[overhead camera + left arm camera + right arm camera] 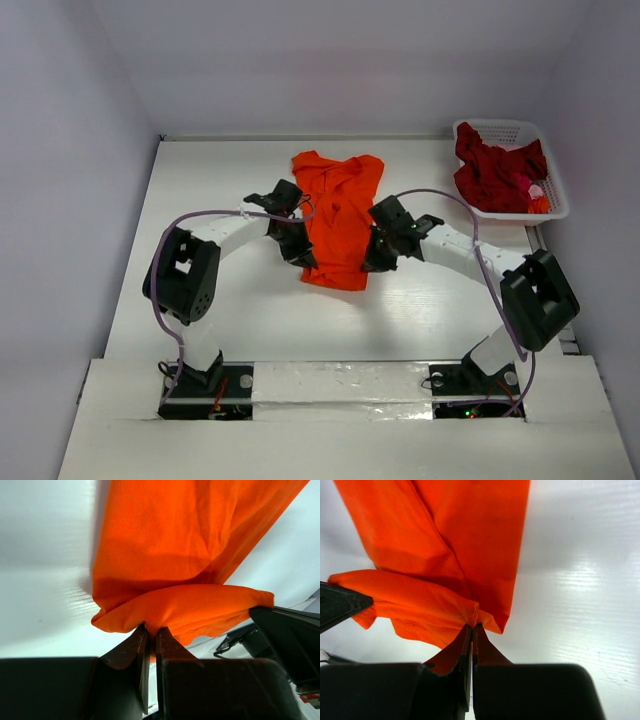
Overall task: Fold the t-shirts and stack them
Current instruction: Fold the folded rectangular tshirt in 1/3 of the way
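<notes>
From the top camera, a white table [220, 170] sits boxed in by plain pale walls [330, 60] at the back and on both sides. A white latticed basket [556, 196] stands in the far right corner, holding a crumpled dark crimson t-shirt [490, 165]. The orange t-shirt [335, 215] lies mid-table, running lengthwise away from the arm bases, its near end between the two grippers. The left gripper [306, 263] is at that end's left corner and the right gripper [374, 263] at its right corner. Both touch the cloth, well apart from the basket.

In the left wrist view, the table [45, 580] is glossy white, with a soft shadow beside the cloth. The left gripper [151, 630] is clamped tight on the orange t-shirt [185, 555] – the fingers pinch a bunched fold of its edge with only a sliver between them. The rest of the shirt stretches up and away from the fingertips. A dark part of the other arm shows at the right edge, just under the fold.

In the right wrist view, the table [580, 580] shows faint plank-like lines under a bright sheen. The right gripper [471, 628] is likewise pressed closed on the orange t-shirt [460, 540] – its jaws nip a corner where a seam meets the folded hem. The cloth fans out above and to the left.
</notes>
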`<move>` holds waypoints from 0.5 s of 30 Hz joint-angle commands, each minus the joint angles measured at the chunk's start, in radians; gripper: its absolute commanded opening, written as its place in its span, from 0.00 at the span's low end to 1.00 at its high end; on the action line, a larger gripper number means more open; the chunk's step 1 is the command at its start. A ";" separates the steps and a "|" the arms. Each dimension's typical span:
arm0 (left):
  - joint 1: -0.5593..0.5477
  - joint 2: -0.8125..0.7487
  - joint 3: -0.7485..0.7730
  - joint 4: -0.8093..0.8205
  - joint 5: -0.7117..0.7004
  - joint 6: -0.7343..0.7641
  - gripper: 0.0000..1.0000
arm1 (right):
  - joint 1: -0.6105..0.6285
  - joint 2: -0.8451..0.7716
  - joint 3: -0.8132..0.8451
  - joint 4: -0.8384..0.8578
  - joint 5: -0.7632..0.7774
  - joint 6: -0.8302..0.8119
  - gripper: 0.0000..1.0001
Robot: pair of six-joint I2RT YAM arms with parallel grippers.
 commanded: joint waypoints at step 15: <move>0.028 0.022 0.138 -0.096 -0.009 0.052 0.00 | -0.072 0.032 0.148 -0.083 -0.002 -0.077 0.00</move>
